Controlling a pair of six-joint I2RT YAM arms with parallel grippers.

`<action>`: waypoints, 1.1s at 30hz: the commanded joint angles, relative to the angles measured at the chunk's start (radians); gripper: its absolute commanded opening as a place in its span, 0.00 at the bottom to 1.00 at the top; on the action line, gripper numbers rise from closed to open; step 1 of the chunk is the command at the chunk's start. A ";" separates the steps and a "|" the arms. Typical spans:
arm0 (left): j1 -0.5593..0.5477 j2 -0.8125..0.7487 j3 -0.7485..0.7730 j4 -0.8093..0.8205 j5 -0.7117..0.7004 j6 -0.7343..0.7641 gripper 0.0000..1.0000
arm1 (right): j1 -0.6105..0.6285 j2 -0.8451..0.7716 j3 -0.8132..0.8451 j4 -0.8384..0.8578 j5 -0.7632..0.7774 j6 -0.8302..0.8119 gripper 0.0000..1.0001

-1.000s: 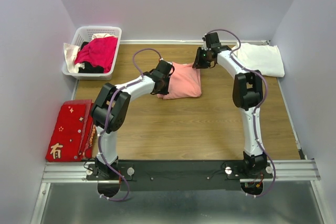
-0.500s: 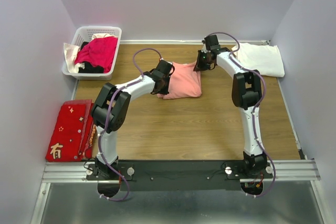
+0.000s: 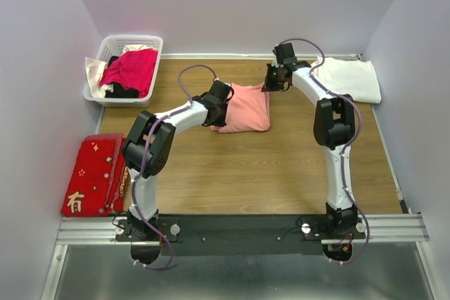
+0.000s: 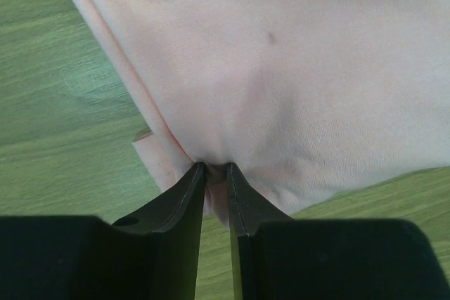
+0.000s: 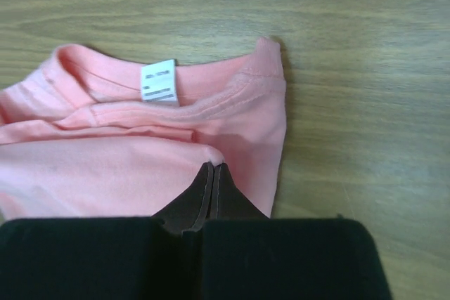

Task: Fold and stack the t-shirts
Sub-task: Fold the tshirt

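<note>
The salmon-pink t-shirt (image 3: 245, 109) lies folded at the back middle of the table. My left gripper (image 3: 220, 108) is at its left edge, jaws shut on a pinch of pink cloth (image 4: 281, 68) in the left wrist view (image 4: 216, 168). My right gripper (image 3: 270, 85) is at the shirt's far right corner, near the collar with its white label (image 5: 159, 83). Its jaws are shut, with a small pucker of the top pink layer (image 5: 105, 166) caught at the tips (image 5: 213, 166). The white t-shirt (image 3: 347, 79) lies folded at the back right.
A white basket (image 3: 105, 47) with magenta and dark clothes stands at the back left. A flat red cloth with gold characters (image 3: 91, 173) lies at the left edge. Bare wood floor (image 3: 267, 173) stretches in front of the pink shirt. Walls close in on three sides.
The right gripper's jaws have closed at the pink shirt's far right corner, and that wrist has shifted slightly. The left arm and the shirt have not moved.
</note>
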 commanded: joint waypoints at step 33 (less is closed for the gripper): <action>-0.027 0.242 -0.057 -0.053 0.037 -0.022 0.33 | -0.079 0.096 0.085 0.006 0.238 0.029 0.01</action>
